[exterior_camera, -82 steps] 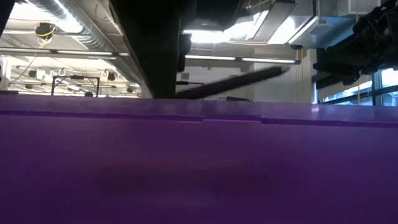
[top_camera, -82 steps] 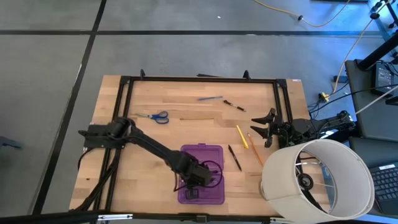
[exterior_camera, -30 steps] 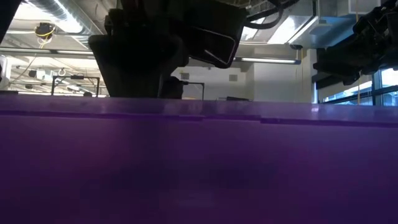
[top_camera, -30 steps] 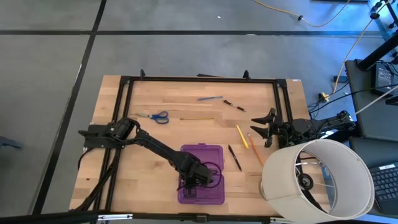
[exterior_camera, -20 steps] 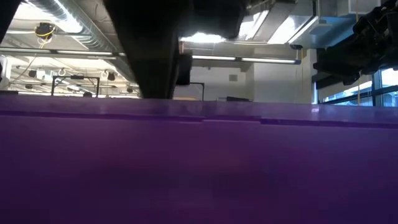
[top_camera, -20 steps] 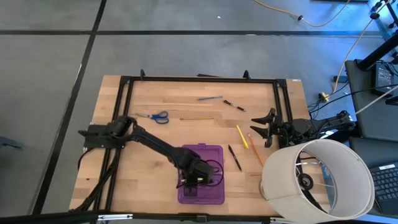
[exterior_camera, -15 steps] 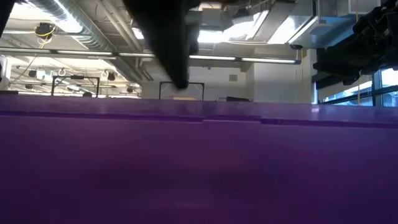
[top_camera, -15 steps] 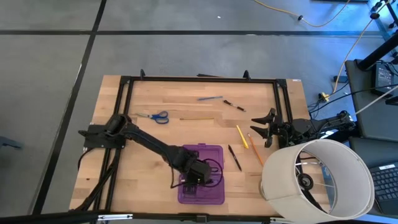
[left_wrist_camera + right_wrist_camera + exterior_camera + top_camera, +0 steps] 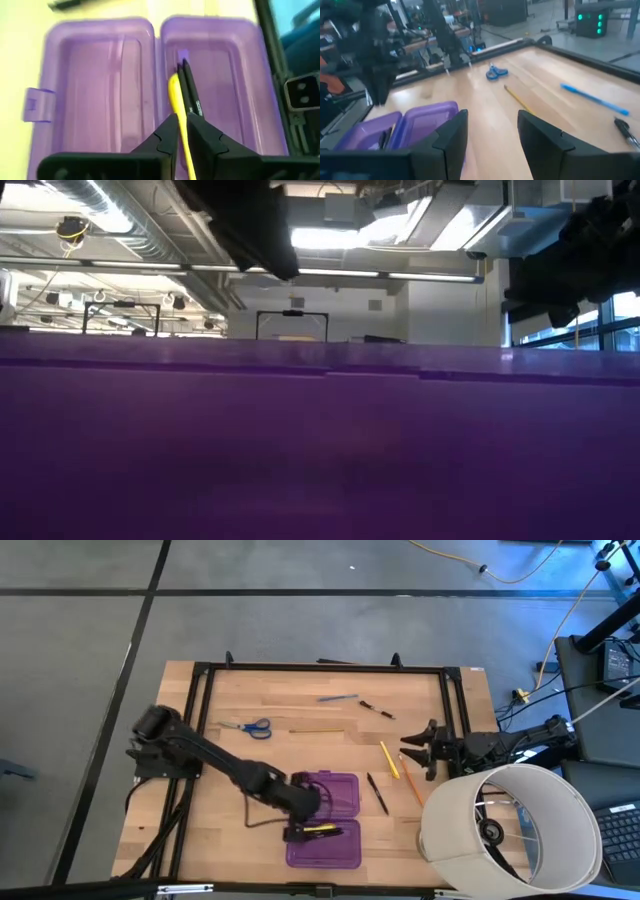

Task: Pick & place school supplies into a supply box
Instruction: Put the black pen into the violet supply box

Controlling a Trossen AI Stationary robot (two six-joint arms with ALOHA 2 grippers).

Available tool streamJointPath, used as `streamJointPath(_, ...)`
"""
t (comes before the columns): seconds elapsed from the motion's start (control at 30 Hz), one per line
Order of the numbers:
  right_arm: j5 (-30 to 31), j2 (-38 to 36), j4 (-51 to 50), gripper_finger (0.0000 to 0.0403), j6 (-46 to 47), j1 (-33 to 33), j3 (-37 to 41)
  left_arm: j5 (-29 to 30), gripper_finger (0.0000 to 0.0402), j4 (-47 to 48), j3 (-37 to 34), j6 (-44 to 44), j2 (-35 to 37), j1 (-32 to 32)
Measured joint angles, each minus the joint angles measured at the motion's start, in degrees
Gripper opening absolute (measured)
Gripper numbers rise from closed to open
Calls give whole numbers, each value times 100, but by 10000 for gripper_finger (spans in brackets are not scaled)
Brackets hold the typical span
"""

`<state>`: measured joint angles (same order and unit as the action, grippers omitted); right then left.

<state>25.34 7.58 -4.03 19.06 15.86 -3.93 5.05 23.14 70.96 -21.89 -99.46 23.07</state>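
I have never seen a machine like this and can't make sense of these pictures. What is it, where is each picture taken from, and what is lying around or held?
It is a robot with two dark arms at a wooden table, each ending in a two-finger gripper. One picture looks straight down, one looks level from the tabletop with the purple box wall filling it, and two come from cameras on the wrists.

The left gripper is at the open purple box. A yellow pencil and a black pen lie in one half, right in front of it. I can't tell whether it grips them.

The right gripper waits at the right edge, open and empty.

On the table are scissors, a blue pen, more pens and pencils, and a white cylinder.
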Motion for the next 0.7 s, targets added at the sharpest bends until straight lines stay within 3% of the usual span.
streamJointPath(0.4, 592, 1962, 2, 176, 971, -206, -351, 698, 20, -3604, -3444, 318, 2211, -186)
streamJointPath(0.57, 217, 2818, 0, 176, 1546, -584, -694, 1487, 19, -4485, -4265, 970, 2655, -189)
streamJointPath(0.7, -189, 3632, -15, 176, 1825, -846, -1093, 1946, 19, -4608, -4547, 1263, 2769, -188)
